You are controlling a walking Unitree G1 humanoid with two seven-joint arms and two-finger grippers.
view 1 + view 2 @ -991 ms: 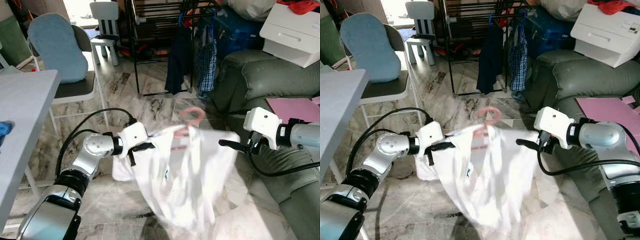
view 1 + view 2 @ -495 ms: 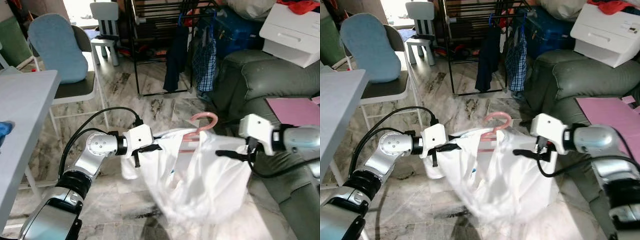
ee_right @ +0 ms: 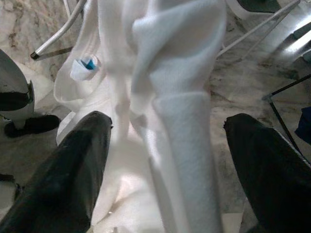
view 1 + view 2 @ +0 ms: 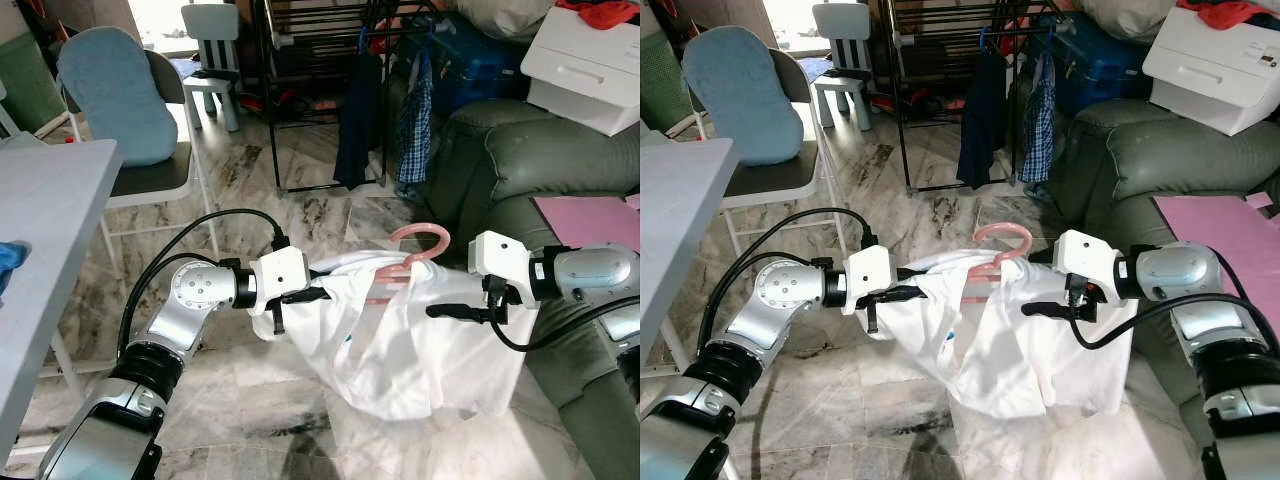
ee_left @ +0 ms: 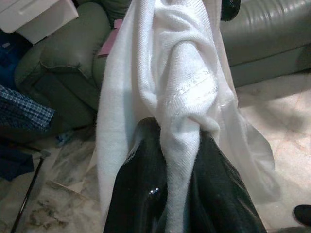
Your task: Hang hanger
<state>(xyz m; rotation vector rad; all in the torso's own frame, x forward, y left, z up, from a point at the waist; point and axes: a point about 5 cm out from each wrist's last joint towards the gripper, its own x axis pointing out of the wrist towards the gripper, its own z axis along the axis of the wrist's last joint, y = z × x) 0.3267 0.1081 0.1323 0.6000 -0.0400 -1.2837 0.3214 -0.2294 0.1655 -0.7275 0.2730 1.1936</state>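
Marble floor (image 4: 250, 400) lay underfoot — a green sofa (image 4: 520, 150) right, folding chair (image 4: 150, 180) left, seemingly a clothes rack (image 4: 320, 100) behind.

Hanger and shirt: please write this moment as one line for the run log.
left claw: shut on shirt | right claw: open, around shirt edge | hanger: pink, inside shirt, hook up | rack: ahead, not reached

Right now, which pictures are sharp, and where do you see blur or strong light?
Left eye view: sharp; sunlight brightens the marble floor below the white garment. Left wrist view: the garment's knit is crisp, the green sofa behind soft. Right wrist view: the black fingers are slightly soft and the cloth is fairly sharp.
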